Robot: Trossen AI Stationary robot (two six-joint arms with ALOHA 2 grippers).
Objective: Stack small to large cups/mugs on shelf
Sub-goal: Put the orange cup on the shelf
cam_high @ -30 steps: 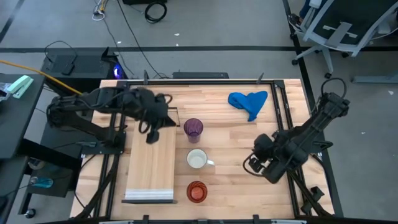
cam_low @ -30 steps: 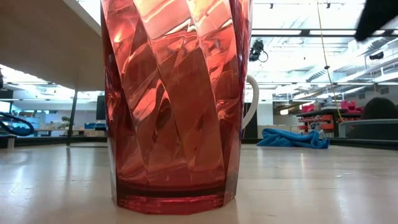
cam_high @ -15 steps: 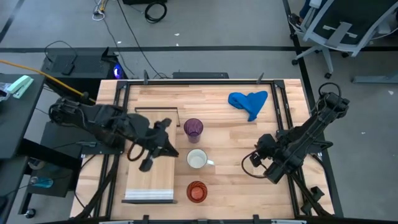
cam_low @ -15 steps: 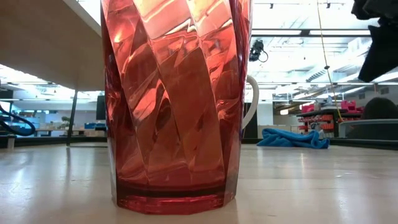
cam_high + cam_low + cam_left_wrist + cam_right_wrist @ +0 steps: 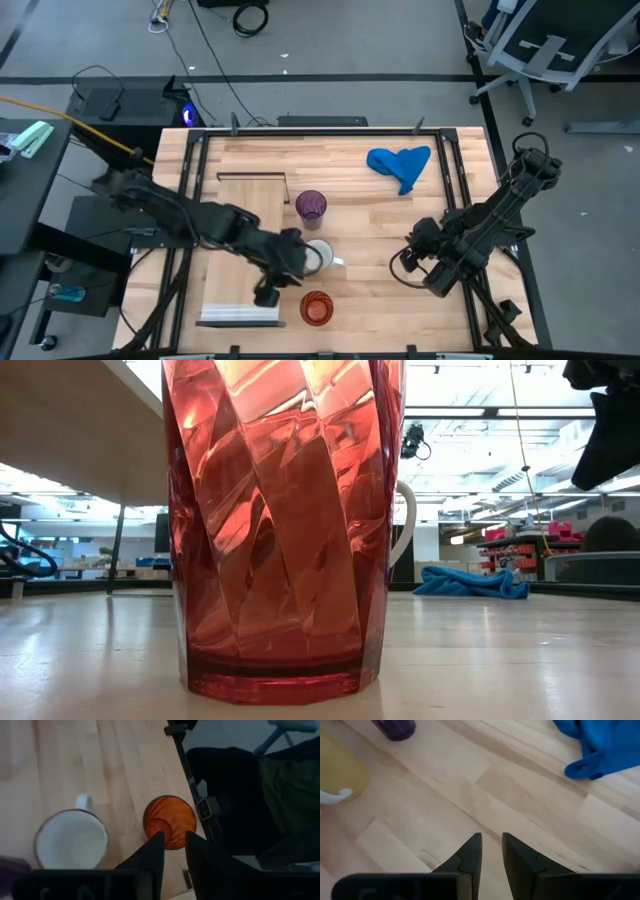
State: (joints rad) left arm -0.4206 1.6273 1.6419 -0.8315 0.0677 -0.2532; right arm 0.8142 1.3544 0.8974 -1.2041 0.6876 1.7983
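**A:** Where do the cups stand on the counter [image 5: 380, 215]?

**B:** In a row down the middle, apart from one another: the purple tumbler [image 5: 311, 208] toward the far edge, the white mug [image 5: 318, 256] in the centre, the orange-red cup [image 5: 316, 308] nearest the front edge. All three are upright on the wood, just beside the shelf [image 5: 243, 262], which lies flat along the left side with its dark frame end toward the far edge.

**A:** And the left gripper [image 5: 272, 285]?

**B:** It reaches across the shelf's front right corner, next to the mug and cup. In its wrist view the fingers [image 5: 150, 857] show only a narrow gap between their tips and hold nothing; the orange-red cup sits just past them, the mug to one side.

**A:** The right gripper [image 5: 412, 262]?

**B:** Over bare wood near the right edge, well apart from the cups. Its fingers [image 5: 472, 850] are likewise nearly together and empty.

**A:** Anything else?

**B:** A blue cloth [image 5: 400, 165] lies crumpled toward the far right corner.
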